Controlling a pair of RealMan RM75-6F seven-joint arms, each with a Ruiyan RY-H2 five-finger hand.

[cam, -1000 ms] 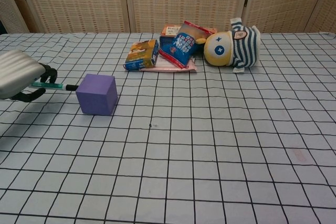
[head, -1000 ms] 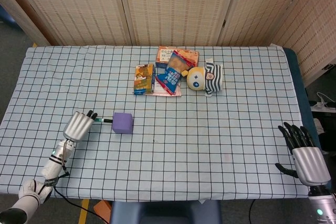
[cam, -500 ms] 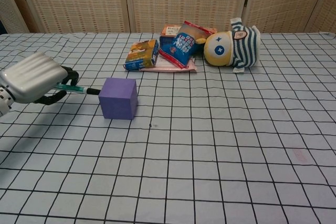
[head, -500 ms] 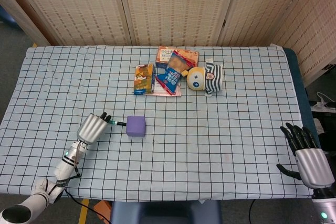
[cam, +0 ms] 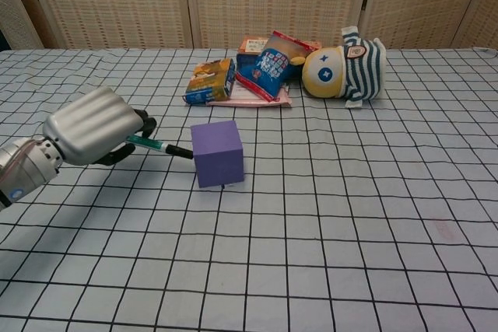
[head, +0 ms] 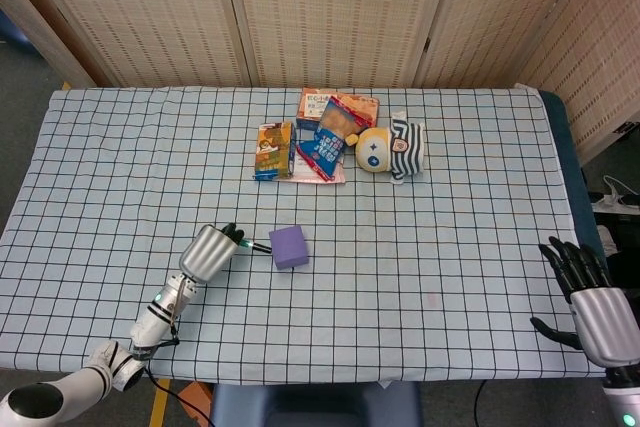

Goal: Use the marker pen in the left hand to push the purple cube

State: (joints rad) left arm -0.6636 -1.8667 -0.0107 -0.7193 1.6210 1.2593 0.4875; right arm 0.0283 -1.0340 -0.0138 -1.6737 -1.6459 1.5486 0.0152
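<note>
The purple cube [head: 289,246] [cam: 218,153] sits near the middle of the checked tablecloth, slightly turned. My left hand [head: 211,248] [cam: 92,127] is just to its left and grips a green marker pen [head: 255,245] [cam: 159,145]. The pen's black tip touches the cube's left face. My right hand [head: 594,296] hovers over the table's right front corner with fingers spread and nothing in it; it shows only in the head view.
Several snack packets [head: 318,136] [cam: 243,71] and a striped plush toy [head: 391,150] [cam: 342,64] lie together at the back centre. The checked tablecloth [head: 450,227] covers the whole table. A woven screen stands behind.
My left hand has moved right with the pen, and the purple cube has slid right by a few grid squares and turned a little. The right hand has drifted slightly toward the near edge.
</note>
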